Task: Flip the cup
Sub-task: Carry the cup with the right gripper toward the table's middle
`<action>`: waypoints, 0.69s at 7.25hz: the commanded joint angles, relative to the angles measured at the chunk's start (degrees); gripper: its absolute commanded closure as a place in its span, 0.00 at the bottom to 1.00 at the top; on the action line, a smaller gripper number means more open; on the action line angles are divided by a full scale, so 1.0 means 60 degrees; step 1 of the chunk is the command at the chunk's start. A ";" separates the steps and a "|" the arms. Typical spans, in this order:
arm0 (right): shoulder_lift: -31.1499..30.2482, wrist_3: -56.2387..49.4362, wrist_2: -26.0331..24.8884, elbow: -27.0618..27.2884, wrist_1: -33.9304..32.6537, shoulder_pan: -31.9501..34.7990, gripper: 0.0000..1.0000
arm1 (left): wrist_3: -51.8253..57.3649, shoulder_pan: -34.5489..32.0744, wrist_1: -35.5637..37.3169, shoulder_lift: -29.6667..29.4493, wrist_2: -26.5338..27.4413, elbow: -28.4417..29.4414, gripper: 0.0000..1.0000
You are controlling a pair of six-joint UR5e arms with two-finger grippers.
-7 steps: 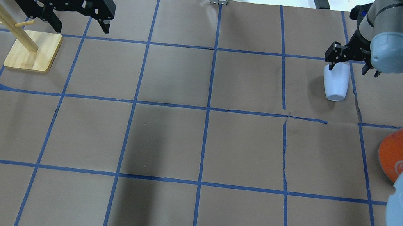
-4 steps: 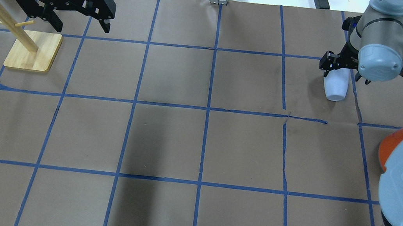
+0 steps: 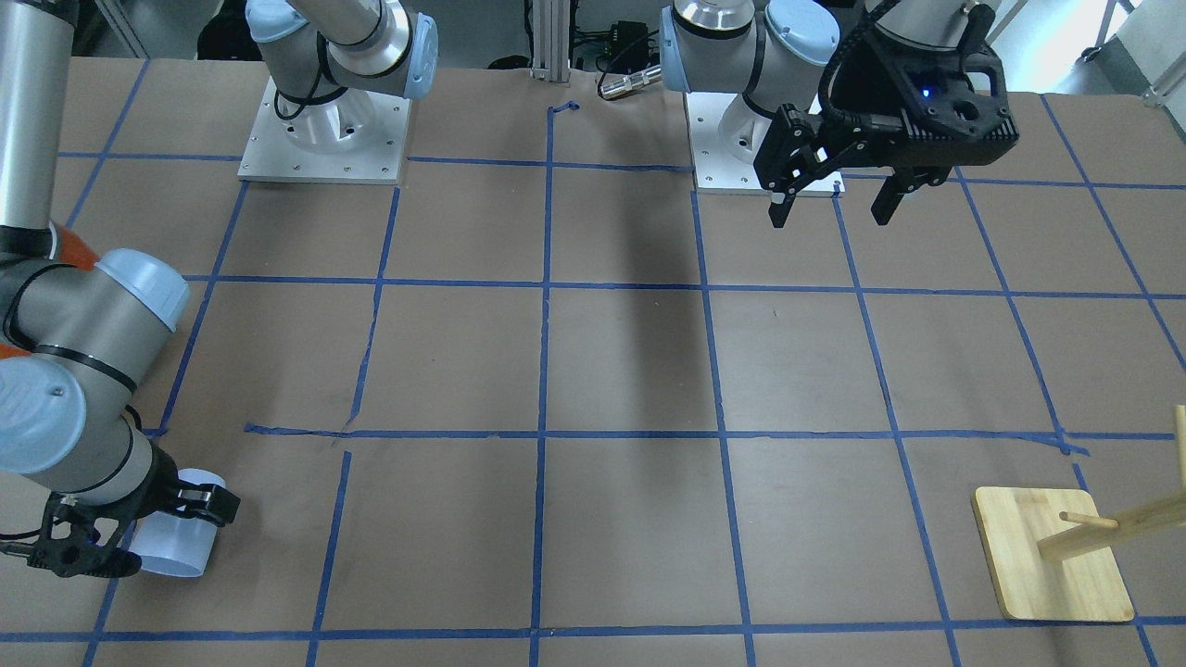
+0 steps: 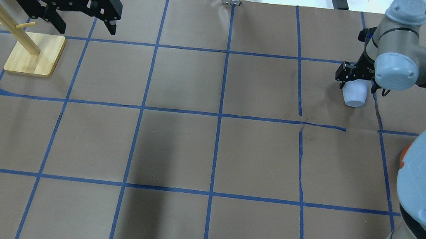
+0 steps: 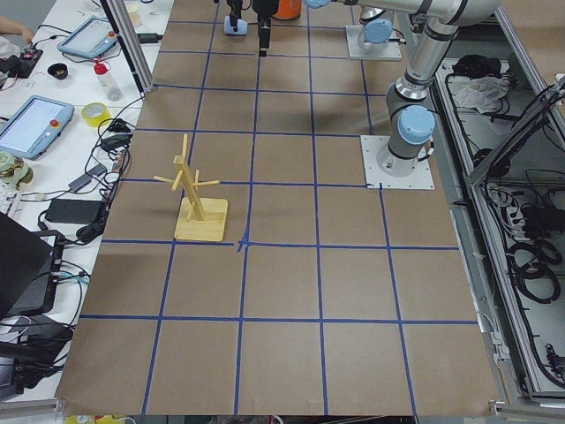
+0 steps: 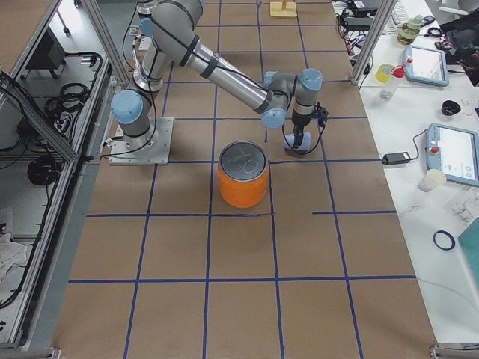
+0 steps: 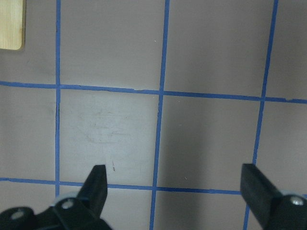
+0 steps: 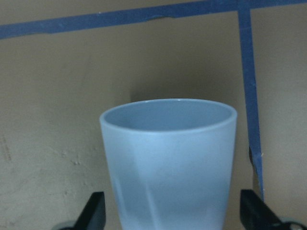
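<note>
The cup [image 4: 354,97] is pale blue-white and lies on its side on the brown paper at the far right; it also shows in the front view [image 3: 181,548] and the right side view [image 6: 299,147]. My right gripper [image 4: 357,86] is open, with one finger on each side of the cup's lower body. In the right wrist view the cup [image 8: 168,167] fills the space between the two fingertips [image 8: 96,211], its open mouth at the top of the picture. My left gripper [image 4: 86,28] is open and empty above the far left of the table, beside the wooden rack.
A wooden peg rack on a square base [image 4: 36,54] stands at the far left. A large orange can with a silver top [image 6: 243,176] stands near the cup, mostly hidden by my right arm in the overhead view. Cables and tape lie past the table's far edge.
My right gripper has slid further over the cup, so less of the cup shows. The right arm's elbow has swung over the orange can. The left arm has not moved.
</note>
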 commanded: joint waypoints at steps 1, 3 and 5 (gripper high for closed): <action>0.0257 0.0011 0.0055 -0.0057 0.0003 -0.0023 0.00 | 0.0013 0.0000 0.0000 0.0016 0.0015 -0.0003 0.00; 0.0214 -0.0003 0.0055 -0.0072 0.0003 -0.0023 0.70 | 0.0013 0.0000 0.0000 0.0016 0.0014 -0.0003 0.00; -0.0310 -0.0411 0.0360 -0.0160 0.0032 0.0050 0.76 | 0.0013 0.0000 0.0000 0.0016 0.0014 -0.0003 0.00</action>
